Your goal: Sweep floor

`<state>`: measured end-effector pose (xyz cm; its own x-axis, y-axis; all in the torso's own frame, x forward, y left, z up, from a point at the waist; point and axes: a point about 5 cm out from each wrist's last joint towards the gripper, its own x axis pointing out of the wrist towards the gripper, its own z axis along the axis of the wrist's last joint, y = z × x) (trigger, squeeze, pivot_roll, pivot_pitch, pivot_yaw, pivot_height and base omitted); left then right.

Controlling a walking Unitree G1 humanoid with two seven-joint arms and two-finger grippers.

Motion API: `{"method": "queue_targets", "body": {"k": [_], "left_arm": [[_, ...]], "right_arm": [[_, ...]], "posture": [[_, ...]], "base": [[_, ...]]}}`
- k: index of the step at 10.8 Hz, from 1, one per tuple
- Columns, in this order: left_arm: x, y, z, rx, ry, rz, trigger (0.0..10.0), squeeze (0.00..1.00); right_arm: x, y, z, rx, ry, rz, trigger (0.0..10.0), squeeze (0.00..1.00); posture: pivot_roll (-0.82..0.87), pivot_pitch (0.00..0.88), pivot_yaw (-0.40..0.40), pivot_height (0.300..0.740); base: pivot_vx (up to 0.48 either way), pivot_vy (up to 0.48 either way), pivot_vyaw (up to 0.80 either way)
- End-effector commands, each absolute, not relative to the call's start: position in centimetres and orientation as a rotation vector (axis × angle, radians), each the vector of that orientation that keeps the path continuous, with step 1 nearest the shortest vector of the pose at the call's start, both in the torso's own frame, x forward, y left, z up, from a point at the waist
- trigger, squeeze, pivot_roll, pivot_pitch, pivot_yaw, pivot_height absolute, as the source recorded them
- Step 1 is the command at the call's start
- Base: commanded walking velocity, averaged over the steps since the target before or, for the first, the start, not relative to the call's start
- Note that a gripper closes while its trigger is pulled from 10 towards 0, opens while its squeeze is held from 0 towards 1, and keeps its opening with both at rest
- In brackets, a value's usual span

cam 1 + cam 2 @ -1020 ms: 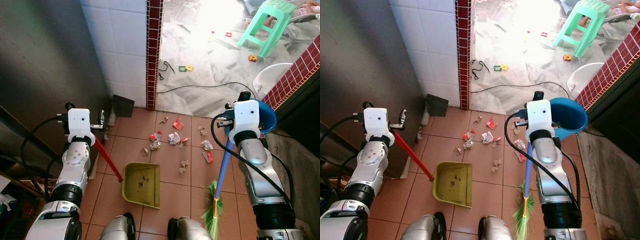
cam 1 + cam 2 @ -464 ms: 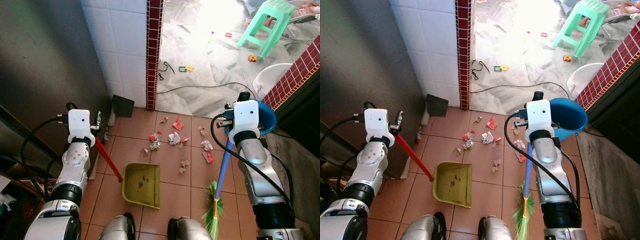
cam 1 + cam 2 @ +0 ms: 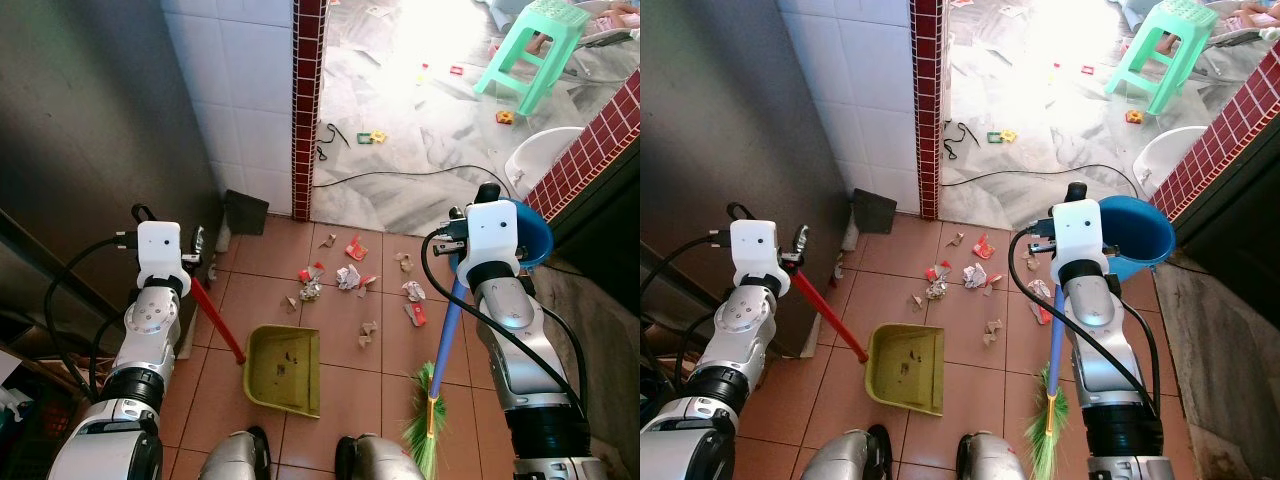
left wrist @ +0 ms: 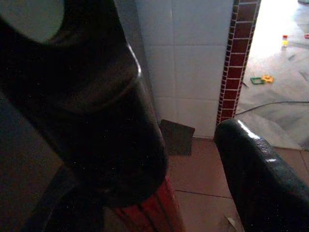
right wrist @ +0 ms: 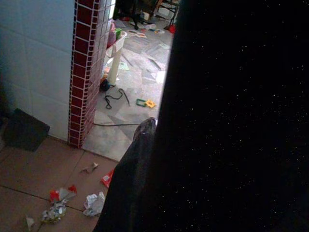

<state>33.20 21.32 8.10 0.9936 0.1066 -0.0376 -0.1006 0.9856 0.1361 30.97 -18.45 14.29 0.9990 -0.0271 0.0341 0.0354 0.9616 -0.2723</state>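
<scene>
Terracotta tile floor: left gripper is open around yellow-green dustpan's red handle; right gripper grips blue-handled green broom. Risk: a hard stroke scatters paper scraps past the pan.

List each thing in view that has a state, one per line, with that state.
dustpan: flat on the tiles, a few scraps inside, red handle between the left gripper's open fingers
broom: upright, bristles down near the robot's feet, blue handle held by the right gripper
paper scraps: scattered, unswept
blue bucket: upright
green stool: standing
</scene>
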Motion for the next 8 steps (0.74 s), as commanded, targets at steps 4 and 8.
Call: {"method": "queue_targets", "body": {"k": [4, 8], "left_arm": [[33.41, 21.62, 8.36, 0.135, 0.036, 0.105, 0.0, 0.0], [33.48, 21.68, 8.43, 0.143, 0.031, 0.11, 0.0, 0.0]], "right_arm": [[31.05, -18.65, 14.66, -0.292, -0.042, -0.031, 10.0, 0.0], [31.13, -18.54, 14.65, -0.29, -0.044, -0.028, 10.0, 0.0]], "posture": [[-0.14, 0.134, -0.066, 0.74], [-0.14, 0.125, -0.065, 0.74]], "base": [[0.0, 0.0, 0.0], [0.0, 0.0, 0.0]]}}
